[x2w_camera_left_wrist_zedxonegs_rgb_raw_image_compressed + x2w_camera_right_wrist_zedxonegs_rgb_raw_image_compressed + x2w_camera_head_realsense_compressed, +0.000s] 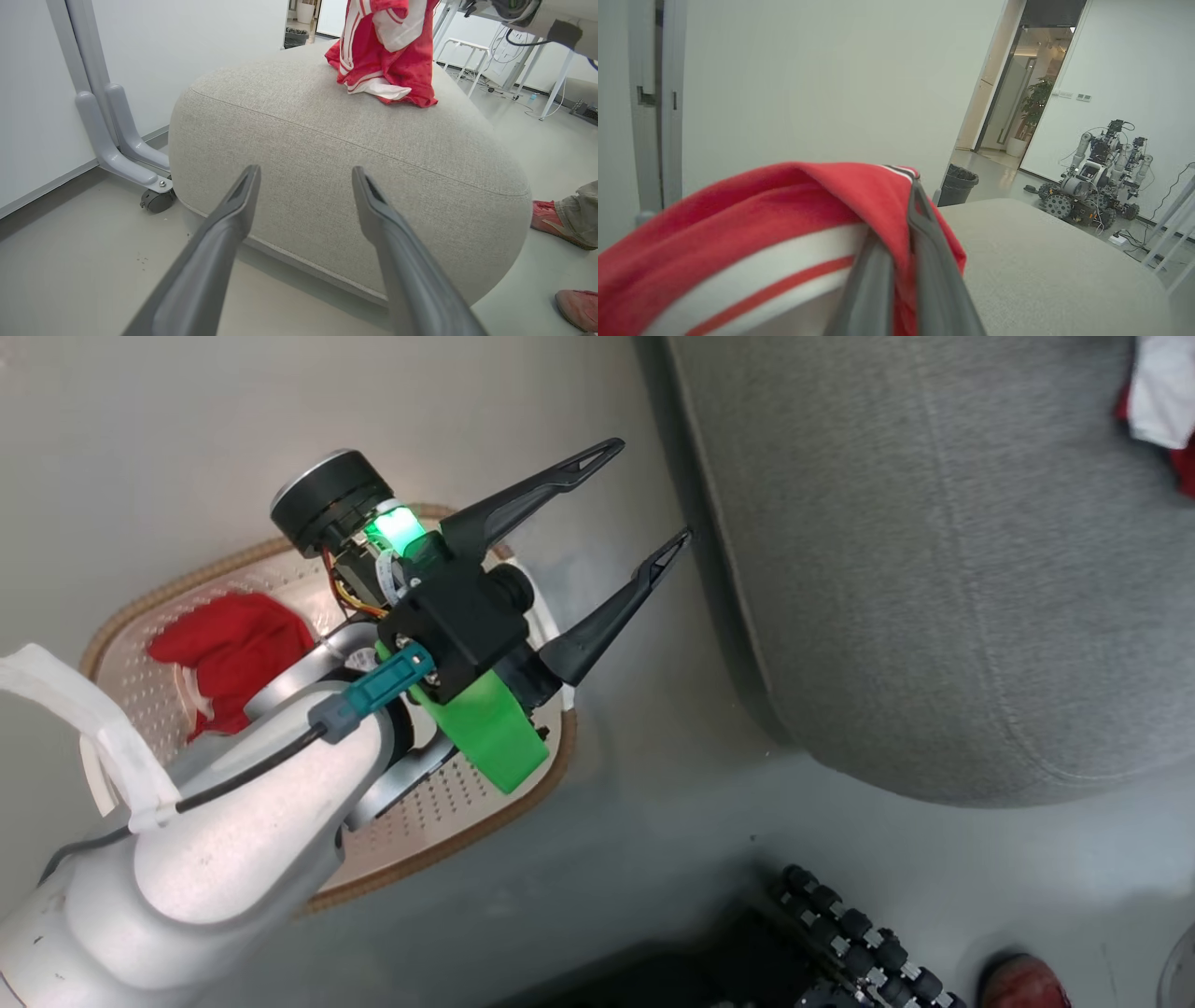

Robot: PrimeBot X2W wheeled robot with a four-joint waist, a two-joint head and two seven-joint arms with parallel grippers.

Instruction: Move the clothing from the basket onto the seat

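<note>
Right jaws clenched on the clothing point(752, 210), hem touching the seat point(1041, 261): lower until slack, then release well inside the edge. Left jaws spread wide above the basket point(448, 803), another red piece point(238, 644) inside.

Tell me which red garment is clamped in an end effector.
The striped garment hanging onto the seat, pinched by the shut right end effector; the other red garment lies loose in the basket.
</note>
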